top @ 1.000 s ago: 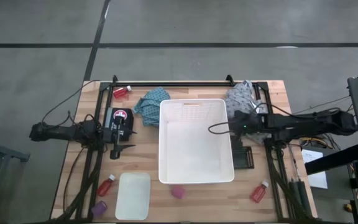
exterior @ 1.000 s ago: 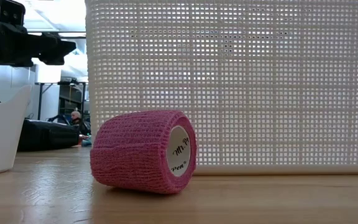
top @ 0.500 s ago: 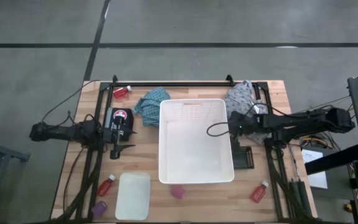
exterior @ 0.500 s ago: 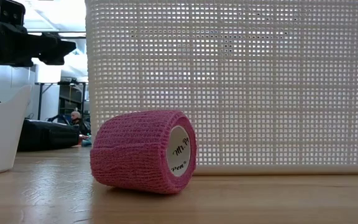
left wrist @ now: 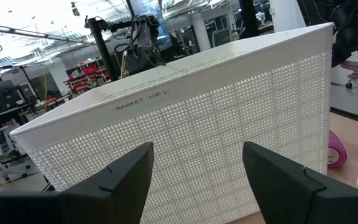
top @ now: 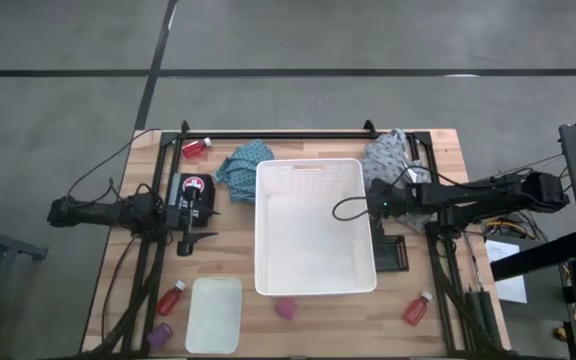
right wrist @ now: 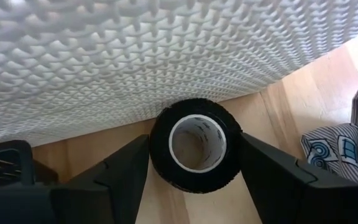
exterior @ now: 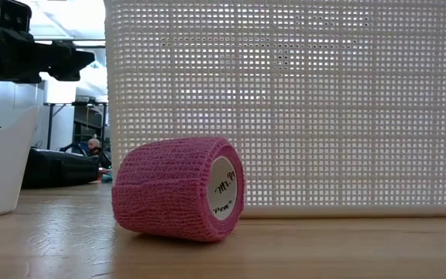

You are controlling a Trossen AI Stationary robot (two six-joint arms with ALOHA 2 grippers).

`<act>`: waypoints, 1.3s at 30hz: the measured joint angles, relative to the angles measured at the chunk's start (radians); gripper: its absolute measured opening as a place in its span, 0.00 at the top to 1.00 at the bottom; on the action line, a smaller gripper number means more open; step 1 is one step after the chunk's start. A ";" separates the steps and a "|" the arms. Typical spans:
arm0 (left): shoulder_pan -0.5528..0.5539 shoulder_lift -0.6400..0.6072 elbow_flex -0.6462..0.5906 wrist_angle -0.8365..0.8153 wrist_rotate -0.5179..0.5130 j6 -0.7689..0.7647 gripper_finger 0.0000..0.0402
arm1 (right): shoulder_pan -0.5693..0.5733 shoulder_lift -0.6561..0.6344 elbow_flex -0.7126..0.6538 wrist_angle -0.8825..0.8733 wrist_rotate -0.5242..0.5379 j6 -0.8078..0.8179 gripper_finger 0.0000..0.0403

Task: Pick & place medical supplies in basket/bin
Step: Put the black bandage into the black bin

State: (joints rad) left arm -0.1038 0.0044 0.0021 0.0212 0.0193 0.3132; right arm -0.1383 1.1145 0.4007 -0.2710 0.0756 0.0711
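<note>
The white basket (top: 315,225) stands mid-table. A black roll (right wrist: 196,146) with a white core stands on the wood against the basket's right wall. My right gripper (right wrist: 194,177) is over it, slanting down, open, one finger on each side. My left gripper (top: 200,215) waits open, level, facing the basket's left wall (left wrist: 185,143). Resting on the table are a teal cloth (top: 245,165), a grey cloth (top: 393,157), red bottles (top: 196,148) (top: 173,297) (top: 418,307) and purple rolls (top: 286,309) (top: 160,331). My right gripper's fingers (right wrist: 126,171) flank the black roll's round outer side (right wrist: 157,155), coming from above at a slant from the table's right. The roll stands on the table with its open core facing up at the camera. Whether the fingers touch it, I cannot tell.
A small shallow white tray (top: 215,314) lies at the near left. A flat black tray (top: 390,253) sits right of the basket, near my right arm. The low view shows a pink roll (exterior: 178,188) lying before the basket's near wall (exterior: 324,101). A black rail (top: 278,133) runs along the far edge.
My right gripper has sunk a little toward the table beside the basket's right wall and edged toward the basket. Nothing on the table has shifted.
</note>
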 joint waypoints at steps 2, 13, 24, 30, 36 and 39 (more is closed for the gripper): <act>0.000 0.000 0.000 0.000 0.000 0.000 0.37 | 0.000 -0.001 0.000 -0.001 0.003 0.005 0.43; 0.000 0.000 0.000 0.000 0.000 0.000 0.37 | 0.001 -0.002 -0.002 -0.004 0.003 0.029 0.45; 0.000 0.000 0.000 0.000 0.000 0.000 0.37 | 0.000 -0.002 -0.002 -0.005 -0.001 0.023 0.56; 0.000 0.000 0.000 0.000 0.000 0.000 0.37 | 0.000 -0.002 -0.002 -0.005 -0.003 0.023 0.60; 0.000 0.000 0.000 0.000 0.000 0.000 0.37 | 0.000 -0.022 -0.004 -0.002 -0.006 0.023 0.60; 0.000 0.000 0.000 0.000 0.000 0.000 0.37 | 0.000 -0.054 -0.006 -0.010 -0.011 0.023 0.58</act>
State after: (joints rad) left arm -0.1036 0.0044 0.0017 0.0212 0.0193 0.3133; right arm -0.1383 1.0604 0.3943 -0.2814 0.0650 0.0940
